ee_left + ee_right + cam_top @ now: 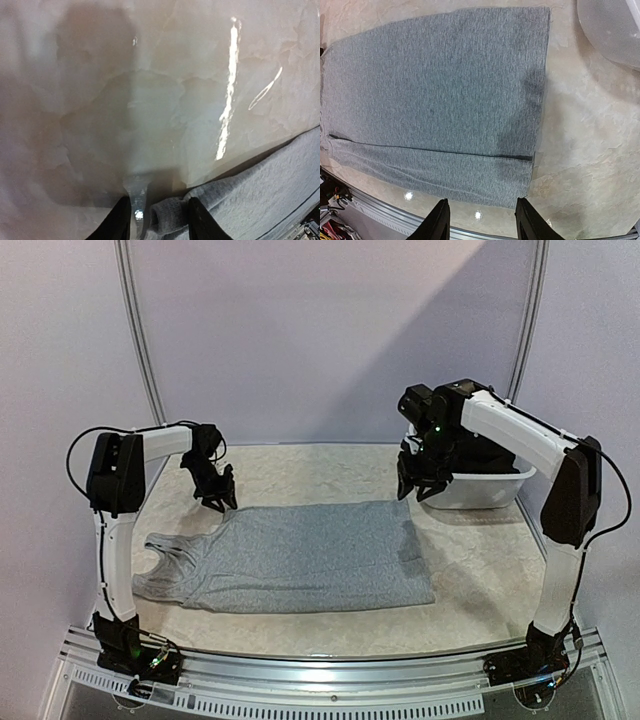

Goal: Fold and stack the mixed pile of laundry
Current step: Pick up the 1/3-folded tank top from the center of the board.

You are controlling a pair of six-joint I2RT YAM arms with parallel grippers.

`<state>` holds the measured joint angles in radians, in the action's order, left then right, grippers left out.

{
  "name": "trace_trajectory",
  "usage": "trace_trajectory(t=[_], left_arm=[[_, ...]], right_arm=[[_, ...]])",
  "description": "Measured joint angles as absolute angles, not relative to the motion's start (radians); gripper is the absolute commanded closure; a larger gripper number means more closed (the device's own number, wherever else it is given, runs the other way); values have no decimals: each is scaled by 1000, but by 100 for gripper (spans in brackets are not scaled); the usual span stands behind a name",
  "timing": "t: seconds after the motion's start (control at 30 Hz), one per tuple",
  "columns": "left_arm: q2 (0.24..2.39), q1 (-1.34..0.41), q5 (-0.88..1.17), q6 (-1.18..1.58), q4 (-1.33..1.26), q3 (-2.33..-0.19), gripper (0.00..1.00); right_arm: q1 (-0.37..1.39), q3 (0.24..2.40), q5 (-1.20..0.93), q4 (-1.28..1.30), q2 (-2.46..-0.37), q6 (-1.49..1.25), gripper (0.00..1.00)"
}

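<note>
The light grey sleeveless top (pixel 300 555) lies spread flat on the table, straps to the left, its near edge folded over. My left gripper (pixel 215 495) is open at the top's far left edge. In the left wrist view (pixel 157 222) a rolled bit of the grey top's edge (pixel 167 216) lies between the fingers. My right gripper (pixel 420 485) is open and empty, held above the top's far right corner. Its wrist view (pixel 482 222) looks down on the grey top (pixel 445 100). A black garment (pixel 490 455) sits in the basket. The printed piece is out of view.
The white plastic laundry basket (pixel 485 490) stands at the back right, right beside my right gripper, and its rim shows in the right wrist view (pixel 615 30). The table's metal front rail (pixel 320 680) runs along the near edge.
</note>
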<state>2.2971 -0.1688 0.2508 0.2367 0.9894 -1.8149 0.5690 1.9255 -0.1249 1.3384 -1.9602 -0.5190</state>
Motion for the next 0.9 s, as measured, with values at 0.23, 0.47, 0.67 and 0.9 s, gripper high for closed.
trace_trajectory(t=[0.23, 0.47, 0.67, 0.9], left_arm=[[2289, -169, 260, 237, 981, -1792, 84], [2288, -169, 280, 245, 960, -1777, 100], [2285, -169, 286, 264, 946, -1771, 100], [2284, -170, 290, 287, 942, -1770, 100]], right_arm=[[569, 1926, -125, 1339, -1975, -514, 55], [557, 1962, -122, 1342, -2011, -517, 57], [507, 1999, -116, 1302, -2088, -550, 60], [476, 2210, -101, 1270, -2322, -557, 61]])
